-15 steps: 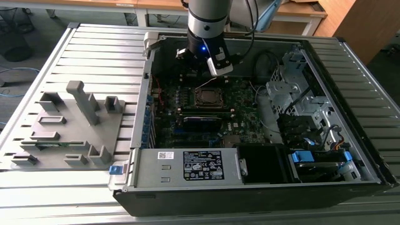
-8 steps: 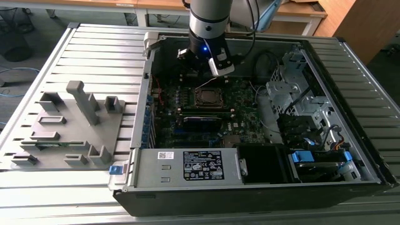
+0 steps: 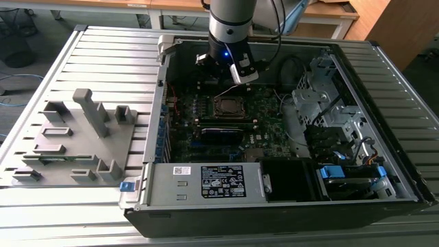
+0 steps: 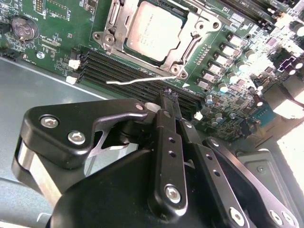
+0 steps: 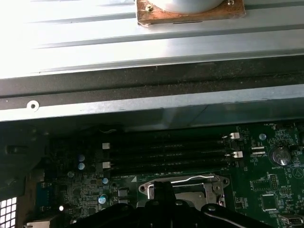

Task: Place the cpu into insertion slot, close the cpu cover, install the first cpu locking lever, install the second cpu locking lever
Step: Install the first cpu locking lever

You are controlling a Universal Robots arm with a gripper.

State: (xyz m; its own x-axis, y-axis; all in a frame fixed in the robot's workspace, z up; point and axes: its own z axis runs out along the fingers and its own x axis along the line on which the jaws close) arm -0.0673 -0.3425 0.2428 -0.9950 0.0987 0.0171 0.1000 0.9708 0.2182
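Note:
The cpu (image 4: 154,29), a flat grey square, lies in the insertion slot (image 3: 229,106) on the dark board. The silvery cpu cover (image 4: 202,23) lies flat around it as a frame. One thin wire locking lever (image 4: 142,80) sticks out free from the socket's corner, over the memory slots; it also shows as a pale raised line (image 3: 226,91) in the exterior view. My gripper (image 4: 170,96) hangs just above and beside that lever, its black fingers together with nothing between them. The exterior view has the gripper (image 3: 232,81) behind the socket, inside the case. In the first wrist view the gripper (image 5: 164,187) covers part of the socket (image 5: 190,185).
Long black memory slots (image 4: 133,71) run beside the socket. A grey box with a white label (image 3: 213,182) fills the case's near side, and a drive cage (image 3: 329,103) stands at the exterior view's right. The case wall (image 5: 142,104) rises close behind. A grey fixture plate (image 3: 75,139) lies outside.

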